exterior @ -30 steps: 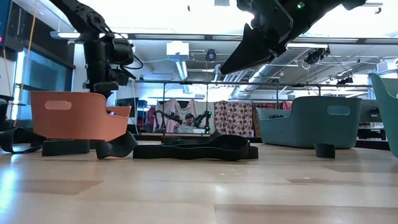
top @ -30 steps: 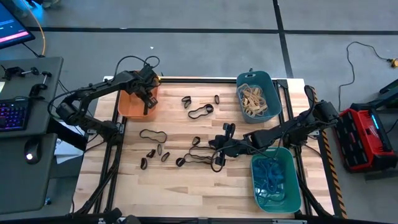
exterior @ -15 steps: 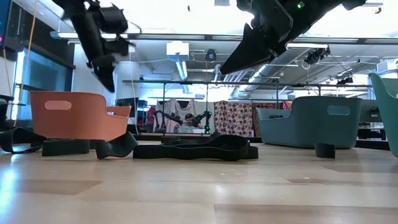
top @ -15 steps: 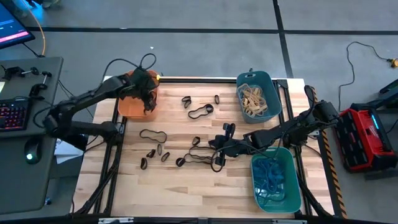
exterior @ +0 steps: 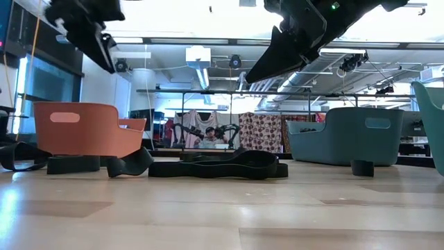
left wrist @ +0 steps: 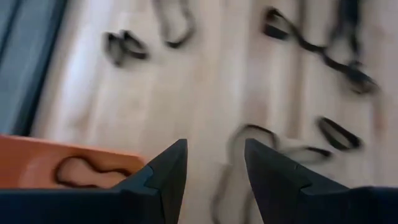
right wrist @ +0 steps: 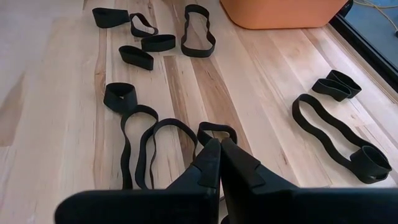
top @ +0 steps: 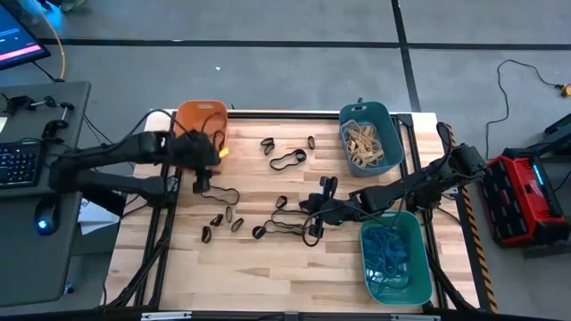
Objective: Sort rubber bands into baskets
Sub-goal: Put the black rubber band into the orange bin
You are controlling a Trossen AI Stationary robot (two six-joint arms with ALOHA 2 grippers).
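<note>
High view: left gripper (top: 202,183) by the near edge of the orange basket (top: 198,119), over a long black band (top: 219,193); black rubber bands (top: 287,160) scattered mid-table; tan bands in far right teal basket (top: 370,138), blue ones in near right green basket (top: 393,256); right gripper (top: 310,234) mid-table. Left wrist view: fingers (left wrist: 163,175) apart, holding nothing. Right wrist view: fingers (right wrist: 205,165) closed, empty, tips over a black loop (right wrist: 216,133).

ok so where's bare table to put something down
Free: the front strip of the table, left of the green basket, below the black bands. Not free: a few bands lie in the gap between the orange basket and the teal basket, near the back edge. Crowded: the middle, bands under the right gripper.
</note>
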